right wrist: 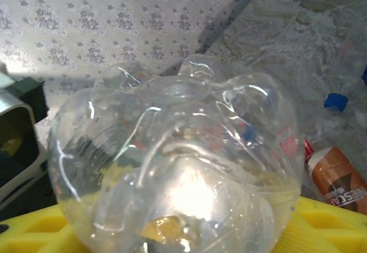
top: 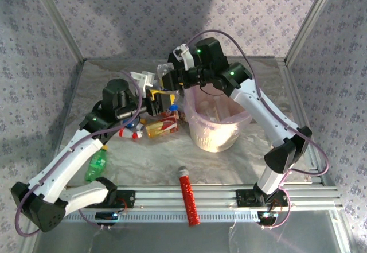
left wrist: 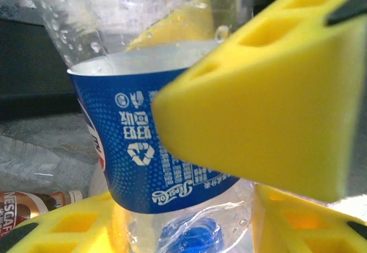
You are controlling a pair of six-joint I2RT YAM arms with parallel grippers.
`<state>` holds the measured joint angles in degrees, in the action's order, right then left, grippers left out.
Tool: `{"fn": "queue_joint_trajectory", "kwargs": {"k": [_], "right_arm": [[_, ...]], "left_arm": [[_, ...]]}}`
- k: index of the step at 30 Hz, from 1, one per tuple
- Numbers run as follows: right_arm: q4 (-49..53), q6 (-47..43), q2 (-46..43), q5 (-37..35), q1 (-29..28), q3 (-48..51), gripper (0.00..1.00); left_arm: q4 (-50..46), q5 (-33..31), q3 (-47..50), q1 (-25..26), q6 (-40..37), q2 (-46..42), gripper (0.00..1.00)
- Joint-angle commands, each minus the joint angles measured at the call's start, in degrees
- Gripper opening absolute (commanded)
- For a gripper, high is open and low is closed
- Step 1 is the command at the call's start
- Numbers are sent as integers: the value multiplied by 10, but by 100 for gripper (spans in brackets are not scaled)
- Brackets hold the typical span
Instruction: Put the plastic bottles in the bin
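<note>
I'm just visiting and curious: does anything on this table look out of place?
Yes. A red glitter tube lies across the metal rail at the near edge, away from the bottle pile, and a green bottle lies alone beside the left arm.

Top external view: even, bright illumination; a broad soft shadow on the back wall (top: 172, 12), upper centre. Left wrist view: blue-labelled bottle (left wrist: 143, 161) sharp, yellow finger pad (left wrist: 258, 121) blurred. Right wrist view: white glare on clear bottle (right wrist: 178, 150), lower centre.

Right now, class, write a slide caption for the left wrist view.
Clear plastic bottle with a blue label gripped between yellow foam fingers.
</note>
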<state>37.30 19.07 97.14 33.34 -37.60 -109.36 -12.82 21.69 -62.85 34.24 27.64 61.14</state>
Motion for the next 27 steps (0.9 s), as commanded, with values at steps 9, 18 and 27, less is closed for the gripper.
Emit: {"fn": "queue_joint_trajectory", "kwargs": {"k": [9,18,27], "right_arm": [[39,-42,-21,-46,34,-77,57],[137,-89,-114,-163,103,-57,55],[244,-125,-167,-226,150,37,54]], "left_arm": [[-30,-40,-14,5,-22,2,95],[-192,-187,11,5,-70,34,100],[-195,-158,38,4,-198,99,100]]}}
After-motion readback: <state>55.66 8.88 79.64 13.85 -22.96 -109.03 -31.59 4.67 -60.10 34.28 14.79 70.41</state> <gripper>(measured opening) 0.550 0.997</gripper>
